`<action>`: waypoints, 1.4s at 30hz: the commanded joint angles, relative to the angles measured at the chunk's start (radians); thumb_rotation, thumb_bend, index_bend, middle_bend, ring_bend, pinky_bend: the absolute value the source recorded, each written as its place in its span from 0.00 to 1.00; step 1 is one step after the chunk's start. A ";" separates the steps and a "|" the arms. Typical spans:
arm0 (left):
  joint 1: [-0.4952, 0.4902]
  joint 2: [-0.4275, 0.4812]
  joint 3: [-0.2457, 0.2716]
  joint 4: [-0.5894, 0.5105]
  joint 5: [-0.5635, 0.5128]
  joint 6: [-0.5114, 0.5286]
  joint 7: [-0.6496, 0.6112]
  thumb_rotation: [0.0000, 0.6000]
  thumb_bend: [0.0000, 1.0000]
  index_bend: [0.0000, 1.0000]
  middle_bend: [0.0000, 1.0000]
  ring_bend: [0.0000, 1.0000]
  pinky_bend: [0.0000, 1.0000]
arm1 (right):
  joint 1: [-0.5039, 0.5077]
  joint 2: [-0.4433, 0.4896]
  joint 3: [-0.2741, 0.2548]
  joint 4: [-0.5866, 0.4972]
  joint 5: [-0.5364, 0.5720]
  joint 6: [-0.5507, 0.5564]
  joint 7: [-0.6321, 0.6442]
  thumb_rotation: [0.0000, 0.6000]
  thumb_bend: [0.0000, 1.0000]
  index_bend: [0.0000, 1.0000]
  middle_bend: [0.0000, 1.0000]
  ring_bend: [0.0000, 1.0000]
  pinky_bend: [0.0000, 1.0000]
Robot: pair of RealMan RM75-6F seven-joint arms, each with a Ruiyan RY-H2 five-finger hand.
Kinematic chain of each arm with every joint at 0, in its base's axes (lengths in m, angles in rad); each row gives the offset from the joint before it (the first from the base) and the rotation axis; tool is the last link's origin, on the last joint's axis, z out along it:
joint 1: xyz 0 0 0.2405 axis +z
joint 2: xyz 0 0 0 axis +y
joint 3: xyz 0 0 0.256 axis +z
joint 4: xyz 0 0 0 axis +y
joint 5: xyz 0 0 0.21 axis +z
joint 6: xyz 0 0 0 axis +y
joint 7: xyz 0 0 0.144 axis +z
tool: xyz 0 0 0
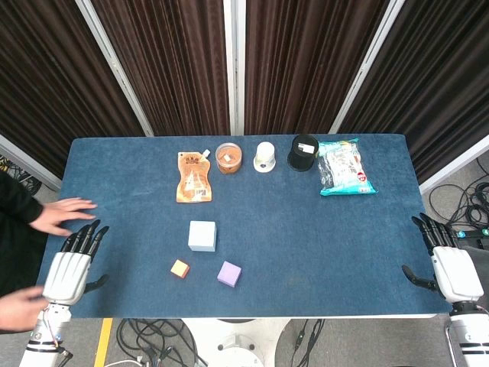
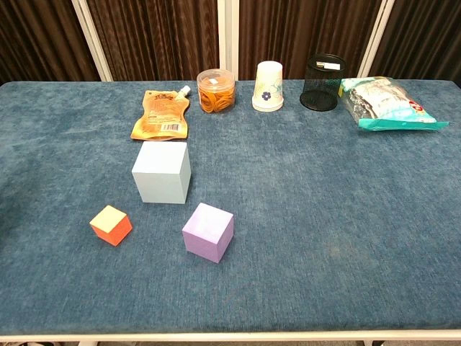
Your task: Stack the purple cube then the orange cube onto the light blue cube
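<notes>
Light blue cube [image 2: 161, 171] behind orange cube [image 2: 111, 224] and purple cube [image 2: 208, 231] (all unstacked).

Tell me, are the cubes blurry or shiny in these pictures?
Head view: purple cube and orange cube small but sharp, no glare. Chest view: light blue cube crisp, evenly lit, with soft shadows at its base.

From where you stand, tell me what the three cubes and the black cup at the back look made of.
Light blue cube, purple cube, orange cube: matte with no glare and soft edges, probably foam or painted wood. Black cup: see-through mesh wall with a solid rim, most likely wire mesh metal.
</notes>
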 commanded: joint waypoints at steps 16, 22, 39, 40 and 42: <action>-0.006 -0.002 0.000 -0.001 -0.005 -0.014 0.006 1.00 0.11 0.14 0.15 0.11 0.20 | 0.003 0.001 0.005 -0.002 0.012 -0.004 -0.001 1.00 0.18 0.00 0.00 0.00 0.00; -0.001 0.002 0.004 -0.002 -0.010 -0.013 0.001 1.00 0.11 0.14 0.15 0.11 0.20 | 0.003 -0.002 0.001 -0.002 0.010 -0.006 -0.009 1.00 0.18 0.00 0.00 0.00 0.00; -0.054 0.018 0.100 -0.140 0.090 -0.156 0.052 1.00 0.11 0.14 0.16 0.11 0.20 | 0.000 0.008 0.001 0.002 0.001 -0.001 0.019 1.00 0.18 0.00 0.00 0.00 0.00; -0.063 0.014 0.103 -0.142 0.095 -0.172 0.061 1.00 0.11 0.14 0.17 0.11 0.20 | 0.000 0.008 0.002 0.002 0.004 -0.003 0.019 1.00 0.18 0.00 0.00 0.00 0.00; -0.085 0.002 0.102 -0.150 0.102 -0.209 0.082 1.00 0.11 0.14 0.17 0.11 0.20 | 0.000 0.008 0.003 0.000 0.005 -0.002 0.018 1.00 0.18 0.00 0.00 0.00 0.00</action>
